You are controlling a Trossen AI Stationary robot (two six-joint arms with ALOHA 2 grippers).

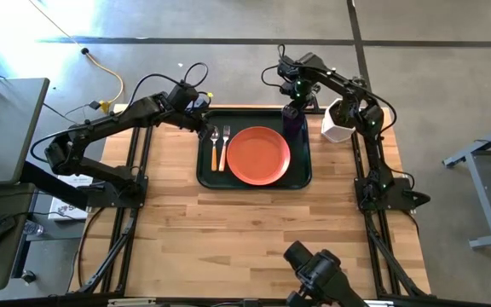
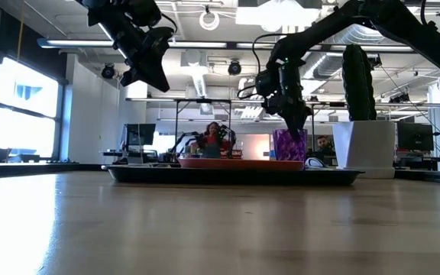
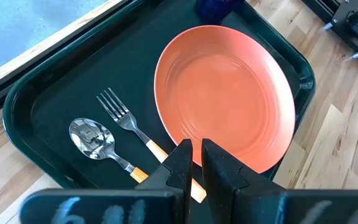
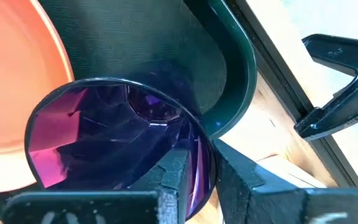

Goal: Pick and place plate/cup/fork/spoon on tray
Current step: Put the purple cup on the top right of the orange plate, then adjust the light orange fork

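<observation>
Right gripper (image 1: pixel 294 101) sits highest in the overhead shot, upper middle of frame, directly over the purple cup (image 1: pixel 294 119) in the upper right corner of the green tray (image 1: pixel 254 184). That tray already holds the orange plate (image 1: pixel 258 155) in the middle, with the fork (image 1: pixel 225 147) and the spoon (image 1: pixel 214 147) side by side on its left. So I'd say all four pieces are in. Left gripper (image 1: pixel 201 119) hangs over the tray's upper left corner, and a white planter (image 1: pixel 337 122) stands off the tray to the right. From table height, the cup (image 2: pixel 289 145) stands upright on the tray (image 2: pixel 159 174) with the right gripper (image 2: pixel 296 122) at its rim. The left gripper (image 2: pixel 151 76) is well above, upper left. Left wrist cam: the left gripper (image 3: pixel 197 165) is all but closed, just a slit, and holds nothing. The fork (image 3: pixel 126 118), spoon (image 3: pixel 92 138) and plate (image 3: pixel 225 93) lie flat below it. Right wrist cam: the right gripper (image 4: pixel 202 177) is partly open, its fingers straddling the cup's (image 4: pixel 104 137) wall, and the cup looks empty. My guess is it's light, stiff, slick plastic, so pinching the rim wall like this makes sense. It could tip if bumped.
</observation>
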